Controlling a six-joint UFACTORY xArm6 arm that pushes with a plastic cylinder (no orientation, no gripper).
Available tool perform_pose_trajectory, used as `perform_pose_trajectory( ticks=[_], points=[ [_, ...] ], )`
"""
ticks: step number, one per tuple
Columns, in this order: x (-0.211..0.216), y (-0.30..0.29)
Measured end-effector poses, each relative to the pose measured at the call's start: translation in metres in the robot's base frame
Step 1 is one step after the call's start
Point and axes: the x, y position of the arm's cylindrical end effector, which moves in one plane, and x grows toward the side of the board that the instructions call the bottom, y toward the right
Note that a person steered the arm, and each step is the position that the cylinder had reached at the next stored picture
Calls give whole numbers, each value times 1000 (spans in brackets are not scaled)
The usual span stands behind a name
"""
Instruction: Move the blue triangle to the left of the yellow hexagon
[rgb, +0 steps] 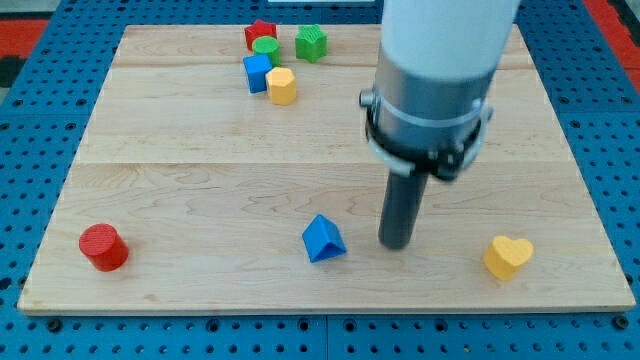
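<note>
The arm's dark rod stands on the pale wooden board (200, 180), my tip (396, 245) just right of the small blue triangle block (323, 239), not quite touching, grasping nothing. The yellow hexagon block (282, 86) sits far off near the view's top, touching a blue cube (257, 72).

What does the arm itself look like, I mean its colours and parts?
A wide white cylinder comes in from the view's top, ending in a grey metal collar ringed by a thin black cable or clamp. Below it a straight dark rod narrows down to my tip. No markings or labels show.
</note>
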Motion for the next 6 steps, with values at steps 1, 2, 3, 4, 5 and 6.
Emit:
perform_pose_trajectory(
  ticks=[1, 2, 3, 4, 5, 6],
  points=[
    [18, -32],
    [-14, -101],
    [-47, -157],
    [-46, -169],
    [-14, -154],
    [-14, -118]
  ],
)
